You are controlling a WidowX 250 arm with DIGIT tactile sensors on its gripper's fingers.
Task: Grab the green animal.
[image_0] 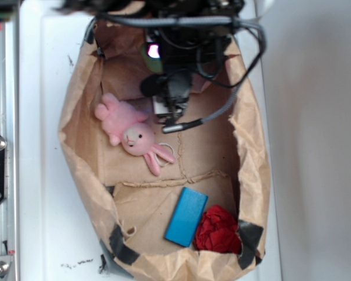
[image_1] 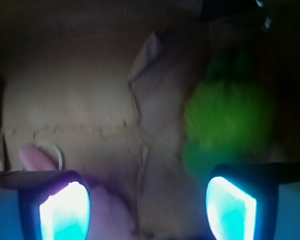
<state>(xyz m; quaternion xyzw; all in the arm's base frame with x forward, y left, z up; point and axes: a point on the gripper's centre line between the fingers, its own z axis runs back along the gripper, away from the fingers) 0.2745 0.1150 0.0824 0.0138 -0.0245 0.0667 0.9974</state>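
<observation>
The tool (image_1: 147,205) hangs with its jaws spread apart and empty inside the paper bag (image_0: 79,170). The green animal (image_1: 225,120) lies ahead of it and off toward its right finger, not centred in the gap. The pink bunny (image_1: 37,157) sits near the left finger, so the approach likely needs a rightward shift.

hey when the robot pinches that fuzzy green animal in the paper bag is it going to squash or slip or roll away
The green animal looks fuzzy and rounded in the wrist view, so it will probably squash rather than resist. The fuzz should give friction, so slipping seems unlikely. It looks light, and a nudge might push it across the paper bag floor. The gripper jaws stand open.
</observation>
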